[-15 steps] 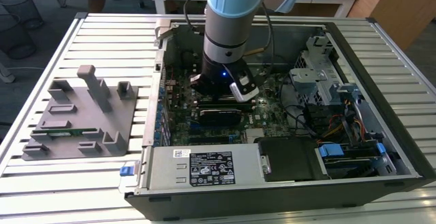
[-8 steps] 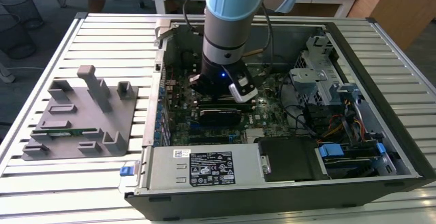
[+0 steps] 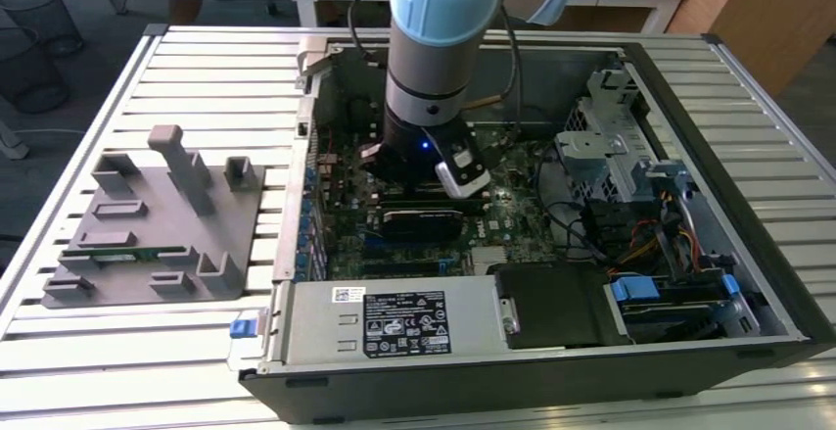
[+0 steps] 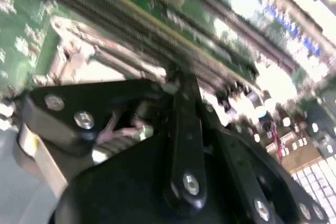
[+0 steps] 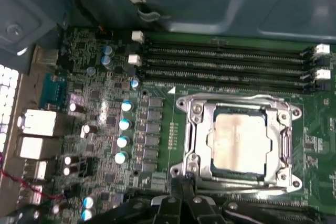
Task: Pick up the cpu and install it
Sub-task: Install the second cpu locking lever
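First wrist view showed the cpu (image 5: 237,141) lying flat, silver top up, inside the metal socket frame (image 5: 239,140) on the green motherboard (image 5: 94,103), just beside the row of long memory slots (image 5: 226,61) near the board's edge. The gripper (image 5: 181,200) hung close above the board at the frame's near side, its black fingers apart from the chip and holding nothing; they were pressed together. Exterior view placed the arm (image 3: 438,48) reaching down into the open computer case (image 3: 731,283) on the slatted table (image 3: 117,352), with a grey fixture tray (image 3: 144,224) near the table's edge at the exterior view's left.
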`<state>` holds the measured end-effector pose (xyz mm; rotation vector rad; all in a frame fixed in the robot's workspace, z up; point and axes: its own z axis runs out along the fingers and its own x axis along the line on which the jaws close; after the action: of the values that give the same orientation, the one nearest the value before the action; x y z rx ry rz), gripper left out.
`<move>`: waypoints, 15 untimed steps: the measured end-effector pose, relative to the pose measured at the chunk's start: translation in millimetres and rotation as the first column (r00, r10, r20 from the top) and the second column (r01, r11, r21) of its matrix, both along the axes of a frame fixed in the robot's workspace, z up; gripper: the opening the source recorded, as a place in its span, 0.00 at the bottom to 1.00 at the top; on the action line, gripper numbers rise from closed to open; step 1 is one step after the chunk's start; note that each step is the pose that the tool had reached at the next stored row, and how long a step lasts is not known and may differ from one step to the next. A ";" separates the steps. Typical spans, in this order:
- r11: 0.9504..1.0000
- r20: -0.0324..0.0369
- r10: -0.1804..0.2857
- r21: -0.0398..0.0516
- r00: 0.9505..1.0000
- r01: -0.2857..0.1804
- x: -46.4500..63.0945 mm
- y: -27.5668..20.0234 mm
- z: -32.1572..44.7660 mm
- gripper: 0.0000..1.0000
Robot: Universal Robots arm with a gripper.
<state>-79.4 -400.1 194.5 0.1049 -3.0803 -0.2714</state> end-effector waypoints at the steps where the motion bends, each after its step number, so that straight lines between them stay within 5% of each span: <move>1: 1.000 0.000 0.000 0.004 1.000 0.000 -0.2 0.0 0.0 0.11; 15: 1.000 0.000 0.000 0.009 1.000 0.000 -0.7 -3.2 5.7 0.11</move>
<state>-80.0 -403.3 200.1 0.1053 -3.0791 -0.2859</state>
